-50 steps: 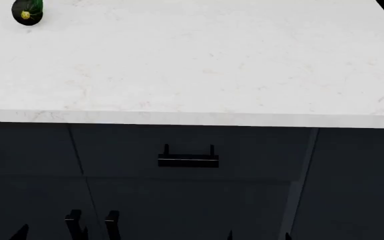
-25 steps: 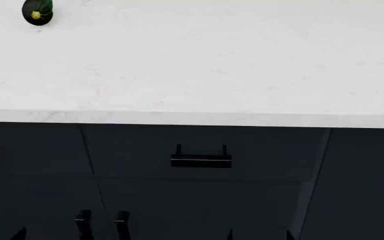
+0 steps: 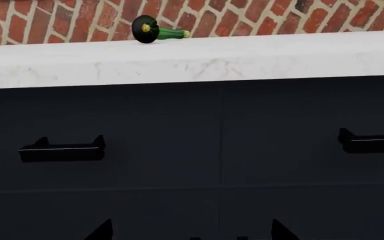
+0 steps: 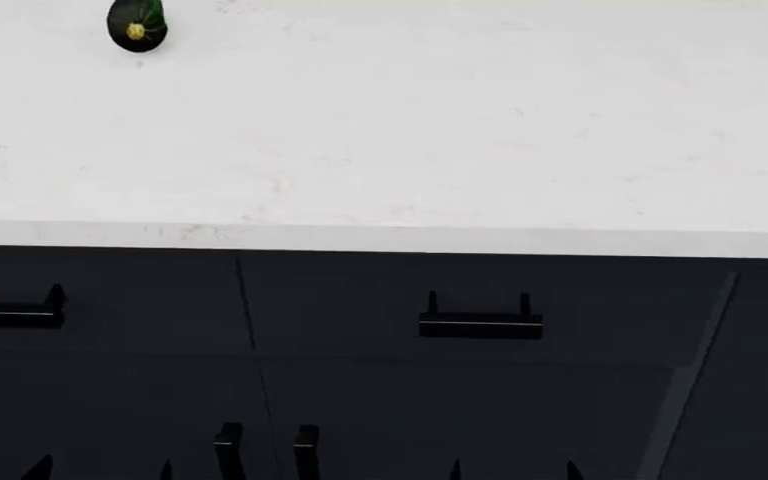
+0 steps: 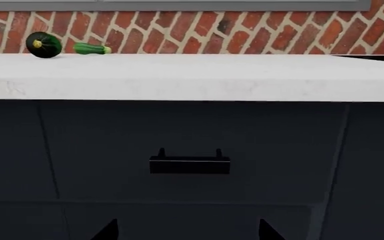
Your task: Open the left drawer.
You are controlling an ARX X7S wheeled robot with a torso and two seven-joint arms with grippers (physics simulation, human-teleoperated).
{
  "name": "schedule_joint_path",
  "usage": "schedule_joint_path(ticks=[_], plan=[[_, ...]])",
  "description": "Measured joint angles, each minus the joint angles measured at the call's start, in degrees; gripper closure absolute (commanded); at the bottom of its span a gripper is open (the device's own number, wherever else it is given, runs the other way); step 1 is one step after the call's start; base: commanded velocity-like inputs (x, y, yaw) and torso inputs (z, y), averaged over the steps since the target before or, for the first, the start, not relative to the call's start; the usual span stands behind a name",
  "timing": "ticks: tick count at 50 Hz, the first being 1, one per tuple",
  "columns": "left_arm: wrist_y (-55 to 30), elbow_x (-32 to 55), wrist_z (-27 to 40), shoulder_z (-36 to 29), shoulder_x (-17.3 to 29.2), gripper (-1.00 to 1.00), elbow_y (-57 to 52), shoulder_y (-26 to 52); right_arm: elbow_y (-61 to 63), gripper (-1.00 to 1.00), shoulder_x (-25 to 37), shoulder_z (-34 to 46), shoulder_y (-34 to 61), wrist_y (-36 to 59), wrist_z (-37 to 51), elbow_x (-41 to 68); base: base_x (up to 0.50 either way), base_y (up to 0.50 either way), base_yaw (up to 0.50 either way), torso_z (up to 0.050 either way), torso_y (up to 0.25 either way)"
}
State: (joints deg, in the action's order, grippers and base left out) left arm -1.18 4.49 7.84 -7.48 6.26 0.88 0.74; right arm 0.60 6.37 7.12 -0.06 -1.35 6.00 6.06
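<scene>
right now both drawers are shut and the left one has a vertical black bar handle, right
Not quite. The left drawer and its twin drawer are shut, but the left one's handle is a horizontal black bar, not vertical. The head view shows it, and the left wrist view confirms it.

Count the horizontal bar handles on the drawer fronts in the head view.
2. One handle sits on the left drawer at the view's left edge, partly cut off; the other handle is on the twin drawer front near the centre. More may lie outside the frame.
</scene>
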Motion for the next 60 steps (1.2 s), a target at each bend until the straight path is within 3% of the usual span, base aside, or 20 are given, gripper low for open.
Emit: schedule_joint_path(ticks=[60], plan=[[2.38, 2.8, 1.58, -3.27, 2.53, -1.0, -0.39, -0.16, 0.64, -1.0, 2.54, 2.94, 0.1, -0.38, 2.45, 2.6, 0.04, 0.23, 0.0, 0.0, 0.0]])
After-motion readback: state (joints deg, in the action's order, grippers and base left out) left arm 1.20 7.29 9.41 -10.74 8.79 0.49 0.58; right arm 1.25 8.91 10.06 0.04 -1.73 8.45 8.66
